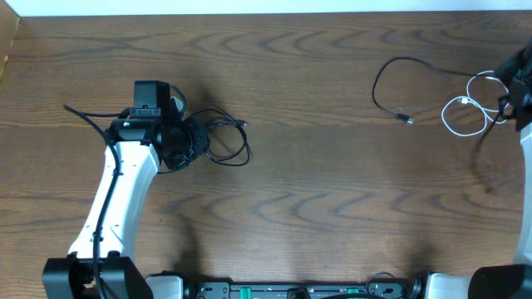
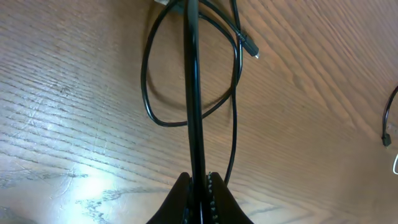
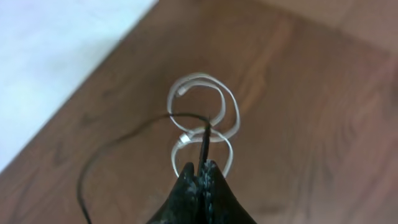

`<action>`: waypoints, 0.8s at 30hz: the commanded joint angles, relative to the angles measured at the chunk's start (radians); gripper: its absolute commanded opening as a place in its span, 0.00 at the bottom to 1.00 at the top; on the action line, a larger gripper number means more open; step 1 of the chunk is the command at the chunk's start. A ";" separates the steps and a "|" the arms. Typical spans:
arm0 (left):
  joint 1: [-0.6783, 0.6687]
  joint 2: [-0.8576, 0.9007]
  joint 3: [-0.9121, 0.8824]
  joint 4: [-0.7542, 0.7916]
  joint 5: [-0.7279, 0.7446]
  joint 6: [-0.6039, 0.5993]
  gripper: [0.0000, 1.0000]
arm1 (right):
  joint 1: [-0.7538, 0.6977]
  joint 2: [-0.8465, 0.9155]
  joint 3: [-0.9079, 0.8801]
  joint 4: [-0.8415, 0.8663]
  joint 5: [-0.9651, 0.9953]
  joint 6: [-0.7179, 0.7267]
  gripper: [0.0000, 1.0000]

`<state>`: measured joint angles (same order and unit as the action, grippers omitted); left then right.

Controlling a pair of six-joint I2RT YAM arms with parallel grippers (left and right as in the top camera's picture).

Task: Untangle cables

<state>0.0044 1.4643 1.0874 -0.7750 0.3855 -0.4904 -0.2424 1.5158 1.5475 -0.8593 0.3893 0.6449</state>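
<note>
Tools (image 2: 200, 183) (image 3: 200, 171) tight on cables (image 2: 193, 93) (image 3: 203, 146) (both black)

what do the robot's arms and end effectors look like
The left arm has a white shell, black joints and a thin black wire running along it; the right arm shows the same white. The left end effector and right end effector are black tapered fingers, the left ribbed inside.

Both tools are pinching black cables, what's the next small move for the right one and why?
Probably open the right tool to let the black cable drop. It is shut on a black cable that crosses the white loops, so the cable stays held until the tool opens.
</note>
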 commanded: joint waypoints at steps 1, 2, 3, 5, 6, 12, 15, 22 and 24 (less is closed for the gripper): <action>-0.001 0.007 -0.005 -0.002 -0.013 0.018 0.08 | -0.006 0.002 -0.001 -0.037 -0.051 0.079 0.02; -0.001 0.007 -0.005 -0.002 -0.013 0.018 0.08 | -0.006 0.003 -0.003 -0.043 -0.061 0.080 0.02; -0.001 0.007 -0.005 -0.001 -0.013 0.018 0.08 | -0.006 0.003 -0.005 -0.048 -0.063 0.080 0.02; -0.001 0.007 -0.005 -0.002 -0.013 0.018 0.08 | -0.006 0.003 -0.012 -0.060 -0.062 0.079 0.03; -0.001 0.007 -0.005 -0.002 -0.013 0.018 0.08 | -0.006 0.003 -0.015 -0.065 -0.062 0.079 0.03; -0.001 0.007 -0.005 -0.002 -0.013 0.018 0.08 | -0.005 0.003 -0.053 -0.073 -0.067 0.079 0.63; -0.002 0.007 -0.005 -0.002 -0.013 0.018 0.08 | -0.005 0.005 -0.080 -0.067 -0.070 0.061 0.89; -0.007 0.007 -0.005 0.003 -0.003 0.018 0.08 | 0.002 0.039 -0.111 -0.035 -0.485 -0.224 0.77; -0.006 0.007 -0.005 0.026 0.084 0.055 0.07 | 0.014 0.053 -0.122 -0.015 -0.665 -0.335 0.72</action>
<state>0.0032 1.4643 1.0870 -0.7643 0.3973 -0.4839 -0.2432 1.5467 1.4460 -0.8856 0.0299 0.5072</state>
